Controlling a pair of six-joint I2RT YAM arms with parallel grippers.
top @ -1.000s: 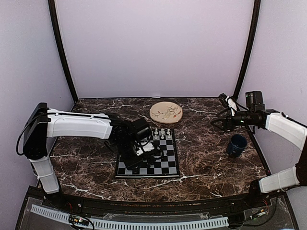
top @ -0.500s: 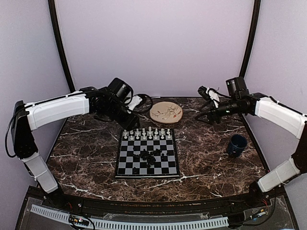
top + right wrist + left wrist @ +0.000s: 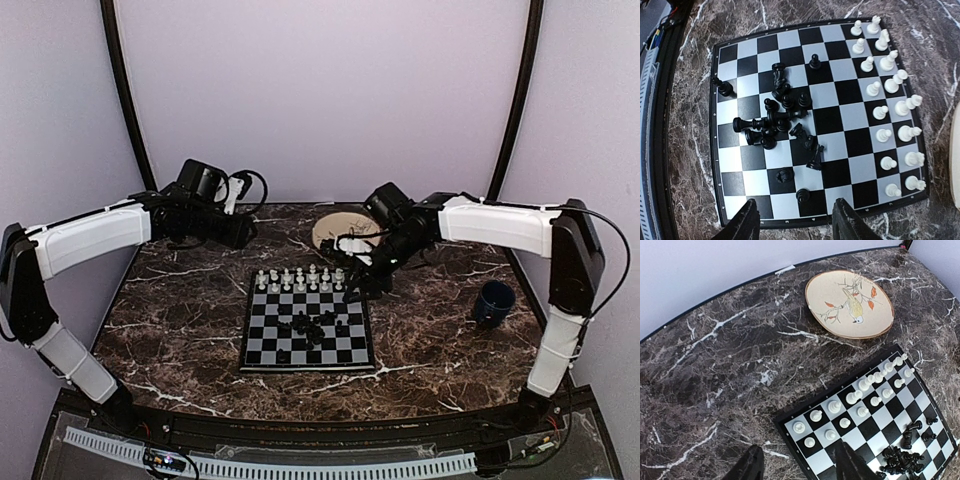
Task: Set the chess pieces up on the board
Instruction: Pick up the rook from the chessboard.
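Right gripper [image 3: 796, 224] gapes wide and empty over the edge of the one board [image 3: 850, 172]. Left gripper [image 3: 799, 467] is likewise spread and empty near a board corner. Sixteen white pieces [image 3: 888, 61] stand in two rows. Black pieces [image 3: 775, 117] lie heaped mid-board, too tangled to count. One plate [image 3: 840, 295] and one mug [image 3: 494, 300] sit on the counter [image 3: 715, 365].

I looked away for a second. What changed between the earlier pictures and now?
The left gripper lifted off the board and withdrew far left, open. The right gripper swung in from the right, near the mug, to the board's far right corner, open. The black pieces, plate and mug stayed put.
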